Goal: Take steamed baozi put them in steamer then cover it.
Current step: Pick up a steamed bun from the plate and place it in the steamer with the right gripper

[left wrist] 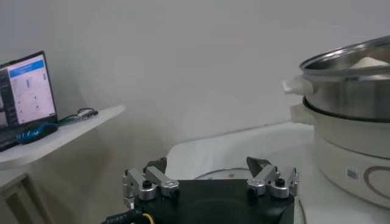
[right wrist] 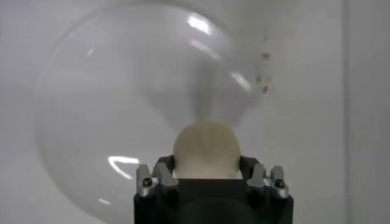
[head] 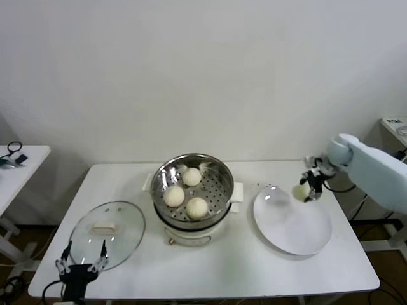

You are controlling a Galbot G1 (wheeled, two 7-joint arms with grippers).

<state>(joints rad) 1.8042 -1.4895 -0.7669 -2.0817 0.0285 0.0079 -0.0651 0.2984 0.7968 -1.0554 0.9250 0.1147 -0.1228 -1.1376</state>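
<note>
Head view: three baozi point(head: 185, 192) sit in the steamer point(head: 219, 175); right gripper point(head: 309, 190) pinches the fourth above the plate point(head: 311, 236). Left gripper point(head: 81, 264), spread, waits beside the lid point(head: 127, 222), not yet placed.

A plain white wall point(head: 203, 70) fills the whole back of the room, evenly lit, bare of any marks. In front of it stands the white bench point(head: 248, 267), its long edge running parallel to the wall. At nine o'clock sits a second white side table point(head: 19, 166) with dark cables point(head: 11, 152) on it; the left wrist view shows an open laptop point(left wrist: 24, 91) there, screen glowing. At three o'clock another pale surface point(head: 394, 124) pokes in. Brownish floor point(head: 25, 241) shows beneath the side table.
</note>
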